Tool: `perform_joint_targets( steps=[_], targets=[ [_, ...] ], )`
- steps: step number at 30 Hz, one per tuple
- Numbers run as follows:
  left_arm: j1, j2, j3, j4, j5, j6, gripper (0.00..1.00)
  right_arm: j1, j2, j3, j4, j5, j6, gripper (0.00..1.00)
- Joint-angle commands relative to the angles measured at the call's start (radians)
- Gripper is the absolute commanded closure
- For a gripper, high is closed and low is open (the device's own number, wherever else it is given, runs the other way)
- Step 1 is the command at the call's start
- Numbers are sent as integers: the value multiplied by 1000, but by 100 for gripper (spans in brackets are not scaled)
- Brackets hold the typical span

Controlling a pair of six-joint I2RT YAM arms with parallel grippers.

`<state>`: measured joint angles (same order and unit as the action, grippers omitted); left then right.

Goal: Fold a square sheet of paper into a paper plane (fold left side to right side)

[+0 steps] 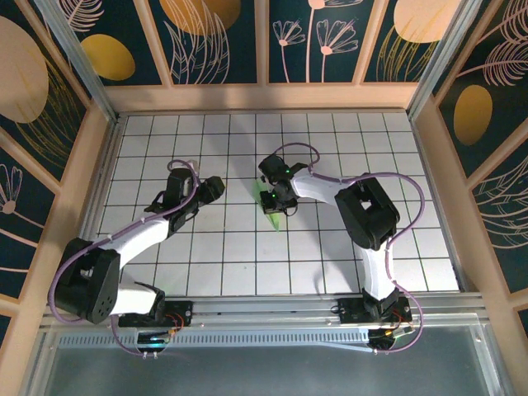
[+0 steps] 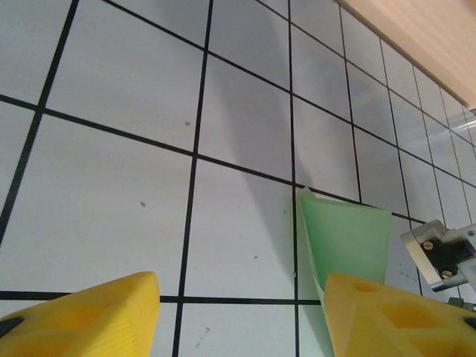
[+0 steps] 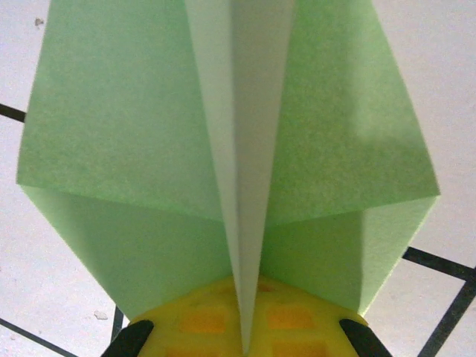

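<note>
Up close, my right gripper (image 3: 244,338) pinches the centre crease of the paper plane (image 3: 119,126), pale-green flaps splayed either side; from my left wrist, my left gripper (image 2: 239,297) stands spread above the grid tiles (image 2: 238,111), the plane's edge near its right finger.

Pale-green paper plane (image 1: 275,218) at the right claw (image 1: 277,198), the left claw (image 1: 217,188) nearby, clear of the paper.
</note>
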<state>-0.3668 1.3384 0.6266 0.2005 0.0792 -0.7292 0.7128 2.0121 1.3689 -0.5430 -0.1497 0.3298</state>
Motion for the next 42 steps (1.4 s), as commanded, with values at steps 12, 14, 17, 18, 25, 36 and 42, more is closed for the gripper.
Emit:
perform_joint_targets(
  steps=[12, 14, 17, 18, 25, 36, 42],
  targets=[
    [2, -133, 18, -94, -130, 108, 36, 20, 82, 71, -74, 107, 71, 89],
    [2, -144, 21, -102, -138, 117, 36, 18, 66, 70, -63, 107, 84, 92],
    [2, -154, 27, -114, -150, 129, 35, 7, 40, 86, -82, 133, 99, 97],
    [2, -156, 29, -117, -152, 132, 35, -4, 32, 94, -97, 146, 102, 98],
    [2, -160, 38, -130, -154, 146, 34, -104, -17, 95, -127, 189, 132, 98],
    [3, -148, 39, -136, -142, 143, 34, -156, 29, 103, -113, 185, 101, 96],
    [2, -140, 45, -142, -139, 140, 34, -158, 35, 74, -85, 182, 97, 81]
  ],
)
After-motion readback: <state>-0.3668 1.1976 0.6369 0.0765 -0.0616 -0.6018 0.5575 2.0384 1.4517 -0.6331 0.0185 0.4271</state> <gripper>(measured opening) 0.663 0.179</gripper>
